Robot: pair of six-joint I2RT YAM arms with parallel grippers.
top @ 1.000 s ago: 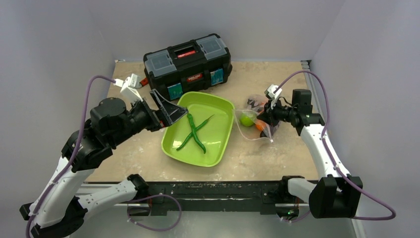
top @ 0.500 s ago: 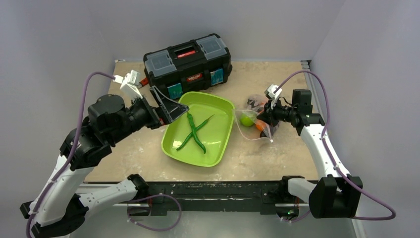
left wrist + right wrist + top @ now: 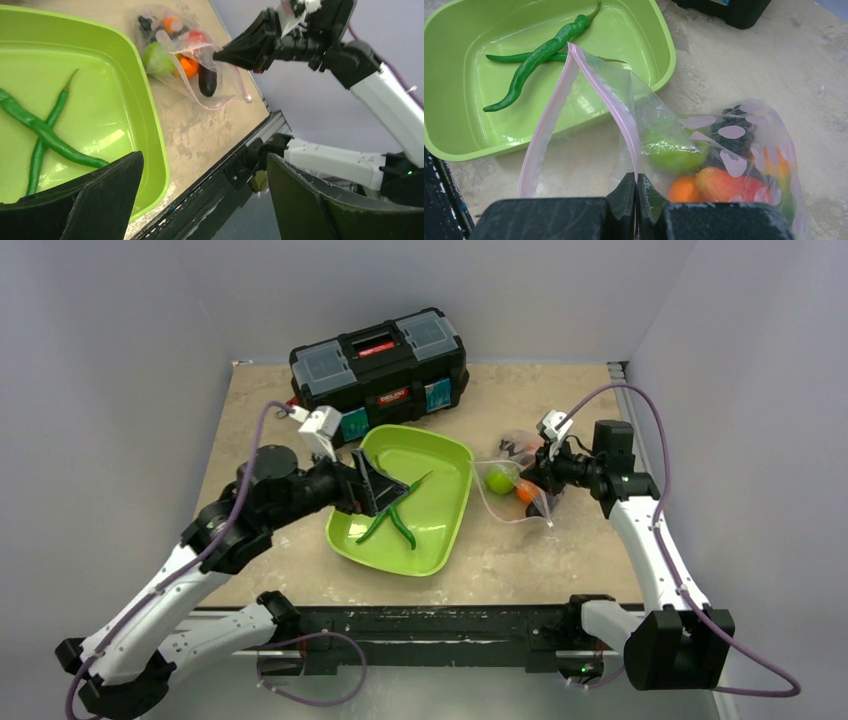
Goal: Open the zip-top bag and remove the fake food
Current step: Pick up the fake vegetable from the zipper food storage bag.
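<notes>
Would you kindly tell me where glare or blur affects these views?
Top external: even light, sharp throughout. Left wrist: a glare patch on the green tray floor; the left fingers look soft. Right wrist: the zip-top bag glints; the right fingers look sharp.

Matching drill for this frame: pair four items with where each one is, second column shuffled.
1 green chili peppers
2 lime
3 toolbox
4 right fingers

A shut on the zip-top bag rim
B lying in the green tray
C at the table far edge
D inside the bag

Pairs: 1-B, 2-D, 3-C, 4-A
</notes>
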